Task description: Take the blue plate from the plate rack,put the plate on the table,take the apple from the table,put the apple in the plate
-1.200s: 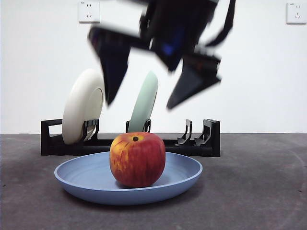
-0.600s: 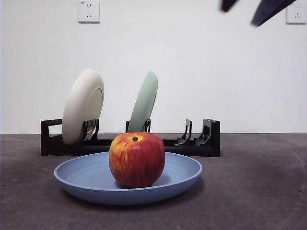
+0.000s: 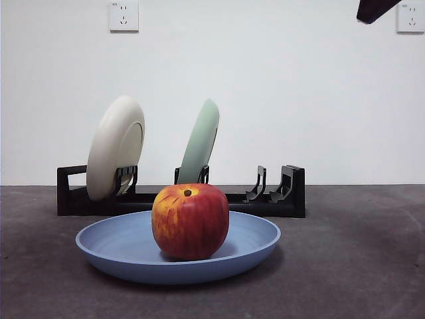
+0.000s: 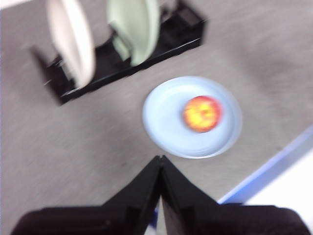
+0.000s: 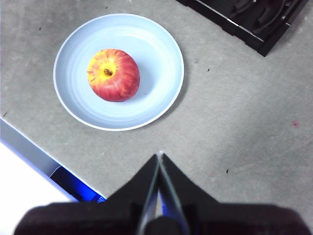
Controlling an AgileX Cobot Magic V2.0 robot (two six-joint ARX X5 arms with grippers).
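Observation:
The red apple [image 3: 190, 220] sits in the blue plate [image 3: 126, 249], which lies flat on the dark grey table [image 3: 358, 266] in front of the black plate rack [image 3: 292, 193]. The apple [image 5: 113, 75] and plate [image 5: 156, 63] show from above in the right wrist view, and the apple [image 4: 202, 113] and plate [image 4: 161, 117] in the left wrist view. My right gripper [image 5: 159, 159] is shut and empty, high above the table, away from the plate. My left gripper [image 4: 160, 161] is shut and empty, also high. A black tip [image 3: 373, 9] shows at the front view's top right corner.
A cream-white plate [image 3: 115, 147] and a pale green plate [image 3: 200, 141] stand upright in the rack. The rack's right-hand slots [image 3: 259, 186] hold nothing. The table's edge [image 5: 29, 147] lies near the plate in the right wrist view.
The arm that hung open-jawed above the apple one second ago has risen and pulled away to the top right, leaving only a black tip. The apple and plate have not moved.

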